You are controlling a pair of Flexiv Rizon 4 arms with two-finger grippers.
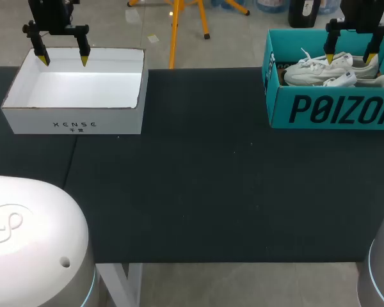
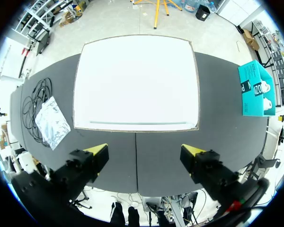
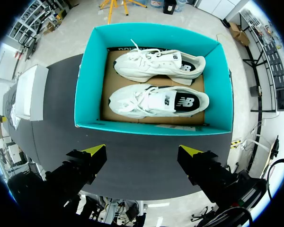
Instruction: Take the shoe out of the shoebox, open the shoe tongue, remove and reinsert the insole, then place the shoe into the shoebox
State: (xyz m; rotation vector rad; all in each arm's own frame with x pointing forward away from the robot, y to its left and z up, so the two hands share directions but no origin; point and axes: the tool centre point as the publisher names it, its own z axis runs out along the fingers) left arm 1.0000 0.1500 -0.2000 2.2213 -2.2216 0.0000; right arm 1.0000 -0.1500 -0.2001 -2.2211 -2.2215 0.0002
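Hanging above the near wall of the white box (image 1: 77,121) at the left end of the table (image 1: 198,179), the left gripper (image 1: 63,61) had its yellow-tipped fingers spread wide and gripped nothing. The box beneath it was empty. Bare dark tabletop lay between this box and the teal shoebox (image 1: 333,109), which stood well apart at the right end with no lid on it. Two white shoes (image 1: 320,69) lay soles down on its cardboard floor, side by side, toes toward the white box.

The right gripper (image 1: 350,59) hung over the shoebox, its fingers likewise spread and clear of both shoes and of the box walls.

The step in hand was judged to be the first, taking a shoe out, with no grasp yet made. The next move would call for the right gripper to descend between the shoebox walls and pinch one shoe, probably the nearer shoe (image 3: 158,100). A grip on its upper edge or heel seemed best. The close neighbour and the near wall left little room for the fingers.
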